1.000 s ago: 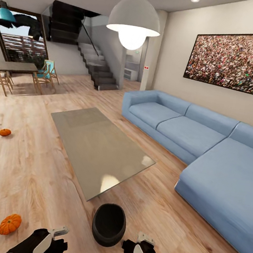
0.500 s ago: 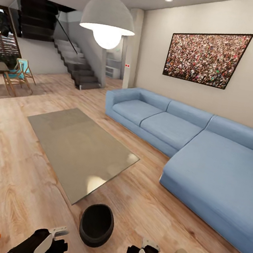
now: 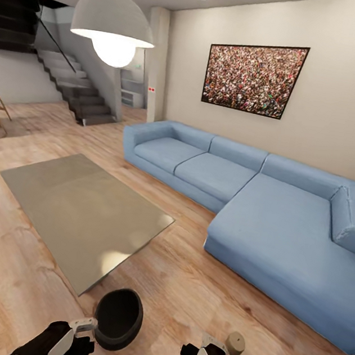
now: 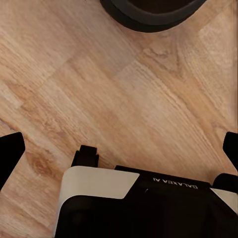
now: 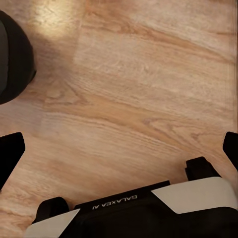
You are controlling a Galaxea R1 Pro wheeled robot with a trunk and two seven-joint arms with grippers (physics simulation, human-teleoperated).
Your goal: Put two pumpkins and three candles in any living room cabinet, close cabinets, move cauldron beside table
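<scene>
From the head, the black cauldron sits on the wood floor at 6 o'clock, just beside the low table's near corner, and a small candle stands at 5 o'clock by the right gripper. The left gripper is close to the pot. In the left wrist view the left gripper has its fingers wide apart over bare floor with the pot's rim past them; the right wrist view shows the right gripper wide apart too, holding nothing

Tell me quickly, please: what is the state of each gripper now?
Left gripper: open, holding nothing, above bare floor.
Right gripper: open, holding nothing, also over the floor.
</scene>
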